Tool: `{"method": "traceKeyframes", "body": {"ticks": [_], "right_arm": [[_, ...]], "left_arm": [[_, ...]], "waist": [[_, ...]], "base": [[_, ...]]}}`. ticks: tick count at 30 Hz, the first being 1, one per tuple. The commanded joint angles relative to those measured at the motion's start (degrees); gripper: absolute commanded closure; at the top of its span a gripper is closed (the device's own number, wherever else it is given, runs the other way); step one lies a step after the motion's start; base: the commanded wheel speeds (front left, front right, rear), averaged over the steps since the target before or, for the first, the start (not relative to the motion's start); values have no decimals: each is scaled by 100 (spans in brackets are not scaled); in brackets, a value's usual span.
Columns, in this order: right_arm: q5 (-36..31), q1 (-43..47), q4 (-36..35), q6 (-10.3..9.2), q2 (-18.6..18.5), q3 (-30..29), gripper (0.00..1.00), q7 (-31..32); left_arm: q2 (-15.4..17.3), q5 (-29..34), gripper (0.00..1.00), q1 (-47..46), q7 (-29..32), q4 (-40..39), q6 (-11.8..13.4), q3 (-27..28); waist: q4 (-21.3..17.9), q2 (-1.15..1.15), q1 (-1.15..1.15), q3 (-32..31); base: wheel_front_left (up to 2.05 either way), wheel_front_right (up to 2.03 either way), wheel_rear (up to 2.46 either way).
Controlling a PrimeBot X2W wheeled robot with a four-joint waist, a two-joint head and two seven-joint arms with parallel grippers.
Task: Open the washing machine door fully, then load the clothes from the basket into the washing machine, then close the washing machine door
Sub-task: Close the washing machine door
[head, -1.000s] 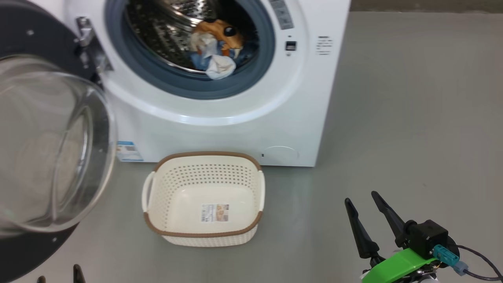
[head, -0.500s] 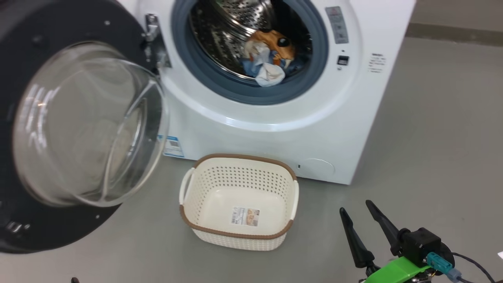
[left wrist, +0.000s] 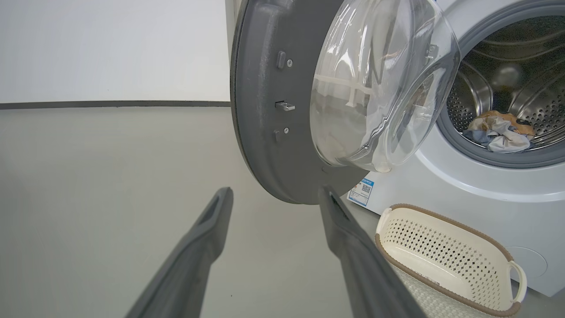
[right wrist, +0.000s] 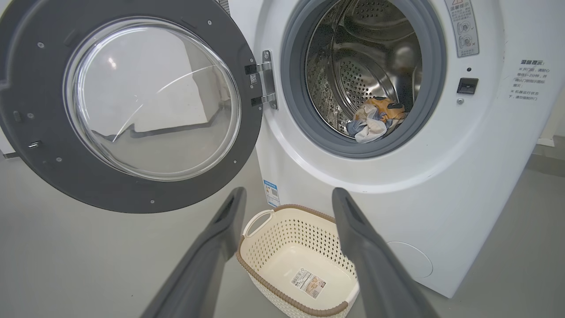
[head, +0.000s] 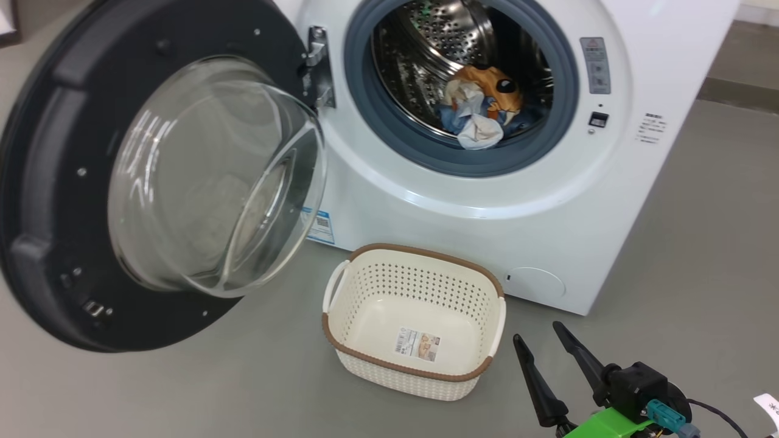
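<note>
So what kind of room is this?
Probably a laundry corner, possibly a test room: a white front-loading washing machine with its door open, clothes in the drum, and an empty basket on a grey floor.

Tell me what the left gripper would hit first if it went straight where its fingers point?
Most likely the dark grey inner rim of the large round black washing machine door, standing open just beyond the left gripper; depth is unclear.

A smooth, pale grey floor [head: 700, 243] spreads out under soft, even light with only a faint sheen and weak shadows, and in the left wrist view it meets a plain white wall [left wrist: 110, 44] along a thin dark baseboard strip [left wrist: 110, 104].
</note>
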Motion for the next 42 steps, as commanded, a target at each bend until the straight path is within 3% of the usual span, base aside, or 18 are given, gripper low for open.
{"method": "traceKeyframes", "body": {"ticks": [1, 17, 30, 31, 32, 33, 42], "right_arm": [[-25, -101, -122, 36, 9, 169, 0, -28], [24, -409, -5, 36, -54, 445, 0, -28], [66, -421, 19, 36, -76, 438, 0, -28], [68, -420, 20, 36, -76, 435, 0, -28], [71, -419, 20, 36, -75, 432, 0, -28], [74, -419, 20, 36, -74, 430, 0, -28], [95, -406, -4, 36, -61, 408, 0, -28]], "left_arm": [[28, -37, 0, -98, -30, -163, 60, 151], [28, -256, 0, 41, -30, -395, 384, 103], [28, -249, 0, 48, -30, -445, 450, 71], [28, -251, 13, 47, -30, -445, 453, 70], [28, -251, 70, 47, -30, -443, 453, 68], [28, -251, 100, 46, -30, -442, 451, 65], [28, -390, 100, -51, -31, -437, 372, 233]], "waist": [[135, 0, 0, -11], [277, 0, 0, 159], [272, 0, 0, 164], [273, 0, 0, 165], [273, 0, 0, 167], [275, 0, 0, 171], [285, 0, 0, 220]], "base": [[0, 0, 0], [0, 0, 0], [0, 0, 0], [0, 0, 0], [0, 0, 0], [0, 0, 0], [0, 0, 0]]}}
